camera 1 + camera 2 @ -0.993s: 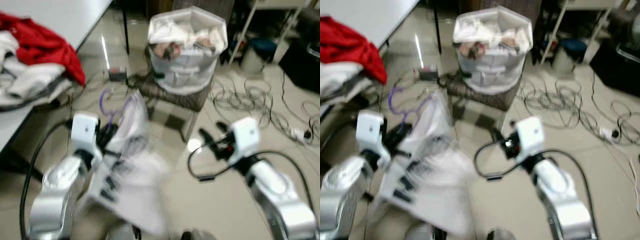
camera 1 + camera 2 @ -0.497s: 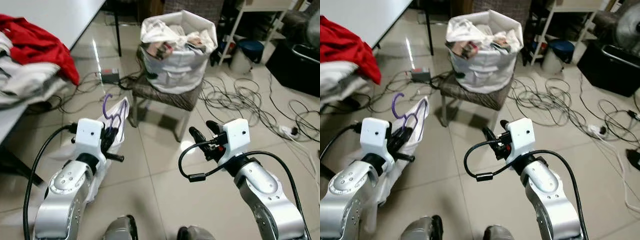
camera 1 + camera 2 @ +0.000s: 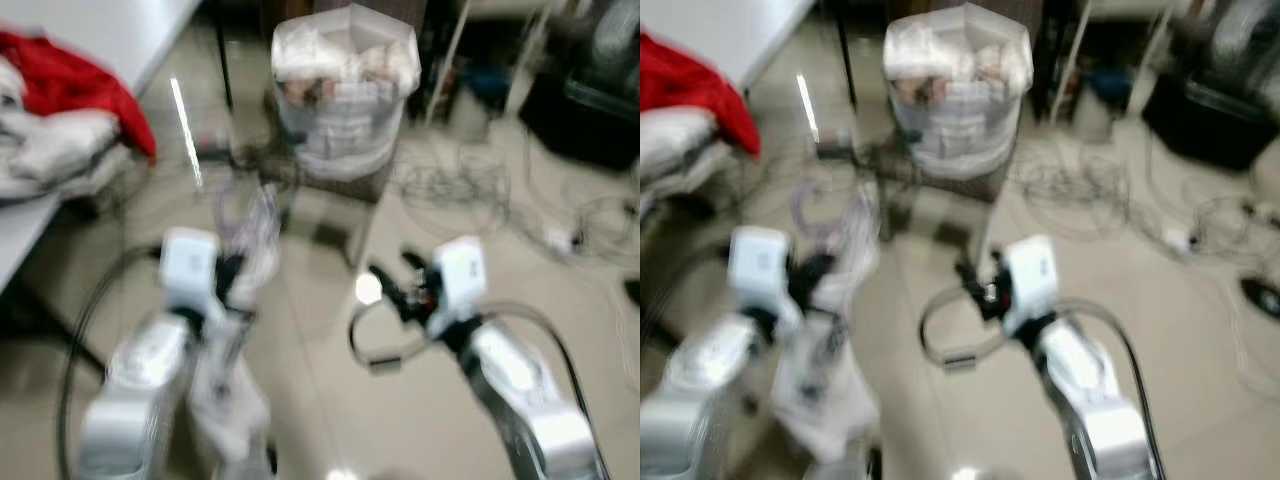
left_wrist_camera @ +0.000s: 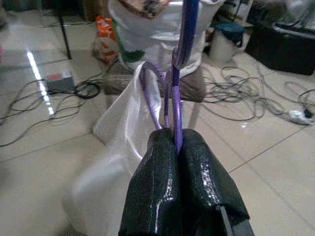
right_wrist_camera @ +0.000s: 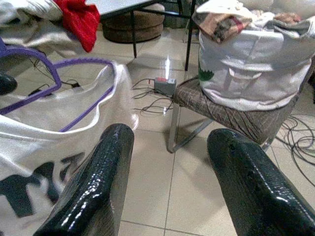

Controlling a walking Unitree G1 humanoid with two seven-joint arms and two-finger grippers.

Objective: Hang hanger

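Hanger (image 4: 173, 93), thin and purple, is pinched between the two black fingers of the left gripper (image 4: 175, 147), which are pressed tight together around its wire at the front left of the robot, high over the tiled floor (image 5: 192, 196). A white shirt (image 5: 54, 142) with dark lettering drapes from the hanger and hangs down beside the left arm. The right gripper (image 5: 170, 147) is raised at the front right with its fingers spread wide apart, holding nothing and touching nothing; the shirt lies just beside one finger (image 5: 96, 182). Straight ahead stands a low stool (image 5: 231, 110) with a woven seat, carrying a white bag (image 5: 251, 64) stuffed with cloth. Bare floor separates the grippers from the stool. At the far left is the edge of a white table (image 3: 25, 225) piled with a red garment (image 3: 80, 80) and pale clothes. Loose cables (image 3: 460, 180) sprawl over the floor to the right of the stool. Both head views are blurred.
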